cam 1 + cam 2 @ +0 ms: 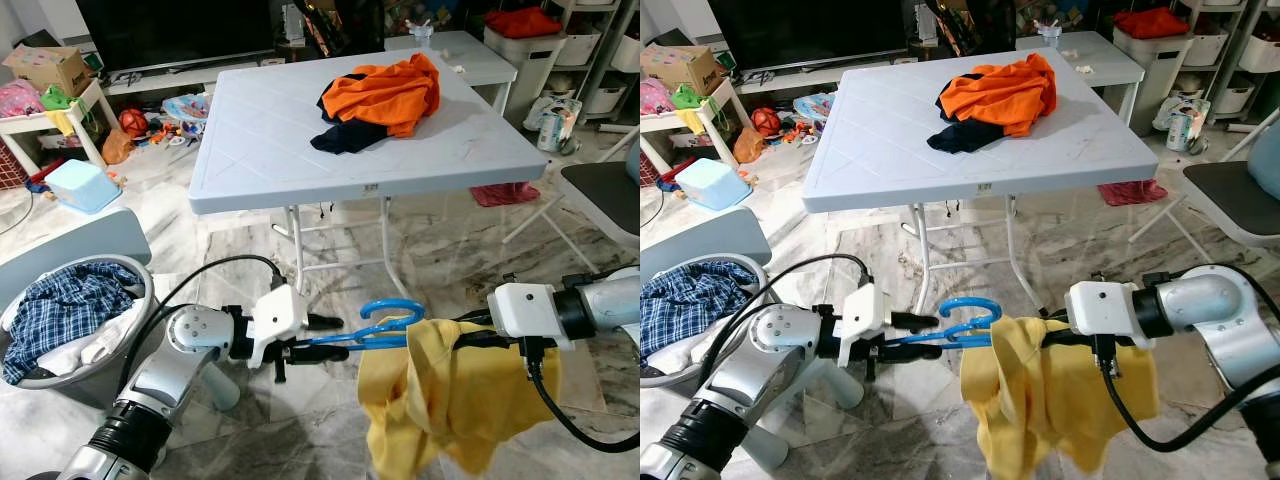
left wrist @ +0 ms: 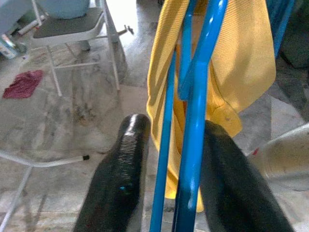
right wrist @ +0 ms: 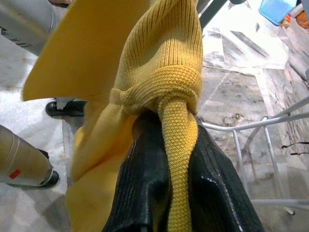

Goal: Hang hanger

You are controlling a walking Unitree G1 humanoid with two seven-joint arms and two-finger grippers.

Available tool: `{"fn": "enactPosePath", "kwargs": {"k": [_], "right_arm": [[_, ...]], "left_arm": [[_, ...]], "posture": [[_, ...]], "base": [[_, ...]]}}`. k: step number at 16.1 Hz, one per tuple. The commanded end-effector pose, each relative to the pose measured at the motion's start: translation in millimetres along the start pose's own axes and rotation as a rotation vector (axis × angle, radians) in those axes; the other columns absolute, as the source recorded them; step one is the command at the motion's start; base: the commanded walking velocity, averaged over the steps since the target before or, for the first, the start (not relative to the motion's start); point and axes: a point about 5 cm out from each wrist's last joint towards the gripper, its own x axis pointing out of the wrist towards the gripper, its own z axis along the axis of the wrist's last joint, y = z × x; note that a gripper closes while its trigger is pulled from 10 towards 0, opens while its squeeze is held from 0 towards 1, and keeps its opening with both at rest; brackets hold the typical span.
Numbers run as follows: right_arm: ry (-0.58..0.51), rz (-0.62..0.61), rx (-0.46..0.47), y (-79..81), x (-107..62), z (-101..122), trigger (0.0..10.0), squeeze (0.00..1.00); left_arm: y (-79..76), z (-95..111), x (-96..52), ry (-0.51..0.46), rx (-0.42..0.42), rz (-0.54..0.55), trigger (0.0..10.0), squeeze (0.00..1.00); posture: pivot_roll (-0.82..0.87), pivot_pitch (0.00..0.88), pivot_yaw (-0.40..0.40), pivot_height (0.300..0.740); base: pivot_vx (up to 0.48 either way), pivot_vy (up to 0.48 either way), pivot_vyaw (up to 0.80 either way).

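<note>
Now we hold the blue plastic hanger (image 1: 385,322) low over the marble floor, near the white folding table (image 1: 250,150) bearing orange and navy clothes (image 1: 385,98). Our left gripper (image 1: 335,337) has its fingers open around the hanger's bars; our right gripper (image 3: 166,179) is clamped on the yellow knit garment (image 1: 430,400) draped over it. A laundry basket (image 1: 105,345) with a plaid shirt sits left.
</note>
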Motion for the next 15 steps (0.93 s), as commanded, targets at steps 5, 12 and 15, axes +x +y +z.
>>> {"fn": "enactPosePath", "kwargs": {"k": [5,12,15], "right_arm": [[-0.071,-0.044,-0.104,-13.6,2.6,19,10.0,0.0],[-0.115,-0.146,-0.118,-26.9,12.9,22,10.0,0.0],[-0.142,-0.075,-0.031,-28.6,22.3,24,10.0,1.0]], "left_arm": [[-3.4,-3,3.0,0.035,-0.014,-0.065,0.0,0.0],[1.6,-4,5.5,0.011,-0.023,0.002,0.0,0.0],[5.4,-3,4.6,-0.037,-0.067,0.078,0.0,0.0]], "posture": [[-0.19,0.0,0.089,0.74],[-0.19,0.0,0.082,0.74],[-0.18,0.0,0.075,0.74]], "base": [[0.0,0.0,0.0],[0.0,0.0,0.0],[0.0,0.0,0.0]]}}
